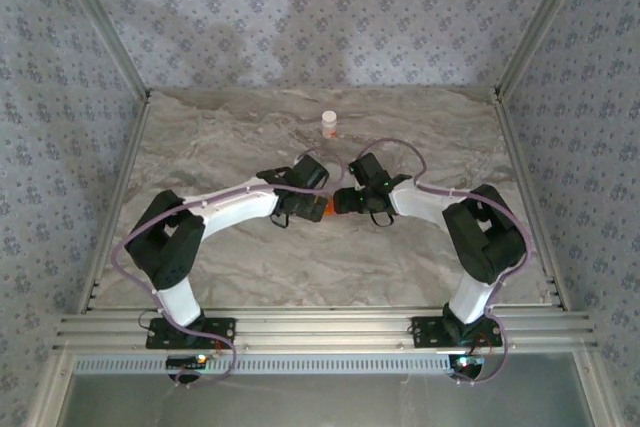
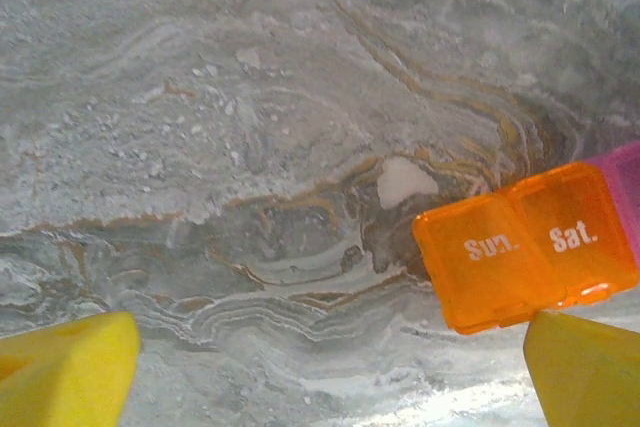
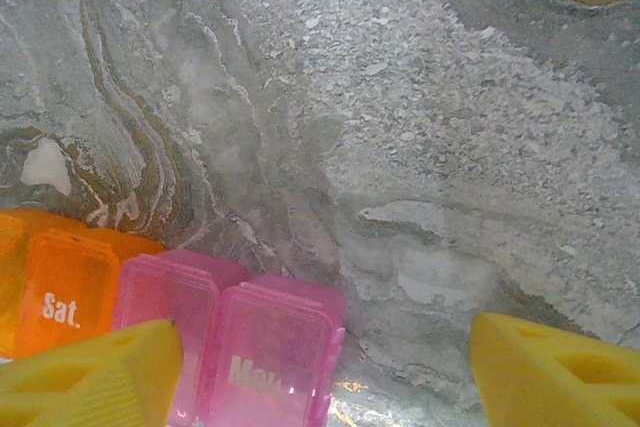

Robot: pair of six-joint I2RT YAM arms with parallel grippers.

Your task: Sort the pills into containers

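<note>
The containers (image 2: 520, 247) are a strip of joined translucent boxes lying on the marbled table. In the left wrist view I see orange lids marked "Sun." and "Sat." and a pink end (image 2: 625, 177). My left gripper (image 2: 330, 387) is open, its right yellow finger (image 2: 585, 367) just below the strip's orange corner. My right gripper (image 3: 325, 377) is open too. The pink "Mon" box (image 3: 270, 347) lies between its fingers, close to the left finger (image 3: 90, 377) and well apart from the right one. From above, both grippers meet over the containers (image 1: 322, 210). The pills are out of view.
A small white-capped bottle (image 1: 329, 125) stands upright behind the grippers, toward the back of the table (image 1: 220, 147). Metal frame rails run along both sides and the near edge. Patterned walls enclose the table.
</note>
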